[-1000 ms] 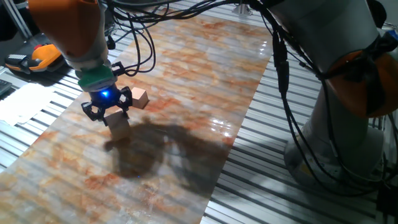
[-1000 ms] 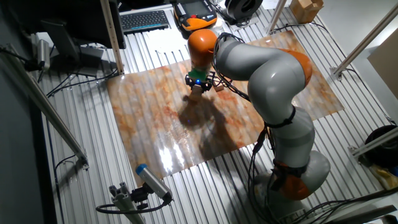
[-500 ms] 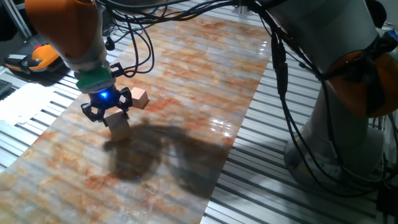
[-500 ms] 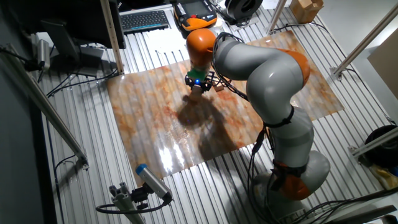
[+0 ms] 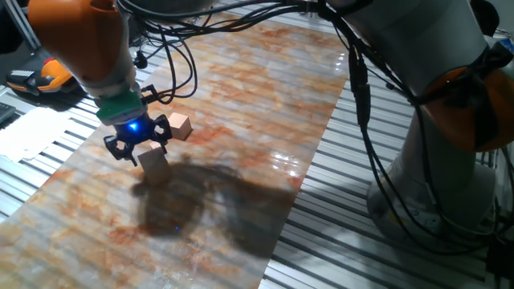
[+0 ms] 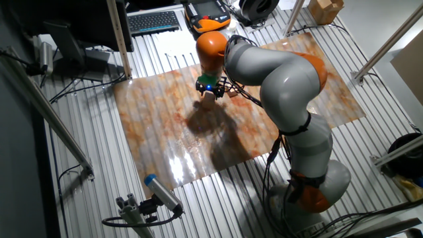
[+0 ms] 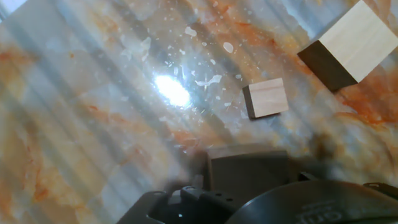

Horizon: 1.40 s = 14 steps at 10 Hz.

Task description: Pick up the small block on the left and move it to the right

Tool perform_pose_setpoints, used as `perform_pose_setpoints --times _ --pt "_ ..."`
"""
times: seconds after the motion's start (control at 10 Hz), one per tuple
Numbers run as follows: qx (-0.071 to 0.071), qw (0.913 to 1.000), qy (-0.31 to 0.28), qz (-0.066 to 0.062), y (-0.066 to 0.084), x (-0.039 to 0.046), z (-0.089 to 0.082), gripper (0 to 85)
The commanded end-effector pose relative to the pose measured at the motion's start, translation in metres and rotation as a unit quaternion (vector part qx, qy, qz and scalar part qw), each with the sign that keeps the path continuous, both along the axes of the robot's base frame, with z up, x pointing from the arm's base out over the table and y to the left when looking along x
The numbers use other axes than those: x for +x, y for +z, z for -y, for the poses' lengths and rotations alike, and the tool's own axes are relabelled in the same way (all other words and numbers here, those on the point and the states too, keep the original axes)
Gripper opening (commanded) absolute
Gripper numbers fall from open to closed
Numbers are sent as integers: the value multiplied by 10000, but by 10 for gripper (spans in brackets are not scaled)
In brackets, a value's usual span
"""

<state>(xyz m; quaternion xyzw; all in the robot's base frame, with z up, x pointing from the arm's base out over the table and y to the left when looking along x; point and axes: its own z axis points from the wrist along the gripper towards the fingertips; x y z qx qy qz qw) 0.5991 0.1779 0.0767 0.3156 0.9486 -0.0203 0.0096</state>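
The black two-finger hand, with a blue light lit above it and a green collar under the orange wrist, is down on a plain light-tan wooden cube, the largest block. The fingers sit on either side of the block's upper part, opening to let it go. The block's lower half shows below the fingers; whether its base touches the bench, a marbled orange-and-grey glossy sheet, cannot be told from this view.

The other fixed view shows the hand near the far edge of the bench, with the arm's shadow falling on the sheet beside it.

In the hand view, the block appears dark and shadowed at the bottom centre. A smaller tan wooden cube lies on the bench just beyond it, apart from it. A mid-sized tan wooden cube sits farther off at upper right; in the first fixed view it is just beside the hand.
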Motion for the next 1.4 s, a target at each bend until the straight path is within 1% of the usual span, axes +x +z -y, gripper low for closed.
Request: perform_pose_setpoints --times 0.0,0.1,0.2,0.3,0.4,0.5,0.6,0.7,0.8,0.9,1.0,1.2,1.3 --pt "109 9999 54 8 25 13 19 510" --pt "259 9995 162 -44 101 34 67 510" --pt "471 9986 227 -106 209 46 124 340" --pt "734 9967 307 -182 292 64 190 340" --pt "984 9942 398 -179 299 76 234 170" --pt "1063 9930 484 -173 289 69 246 0" --pt "870 9943 589 -196 313 36 239 0" --pt "682 9949 731 -159 360 -25 242 0" --pt "568 9949 821 -115 401 -71 250 0" --pt "554 9946 875 -112 432 -107 260 0" --pt "580 9942 897 -96 454 -137 266 0" --pt "491 9937 1009 -47 486 -187 319 0" --pt "487 9935 1032 -41 494 -210 348 0"
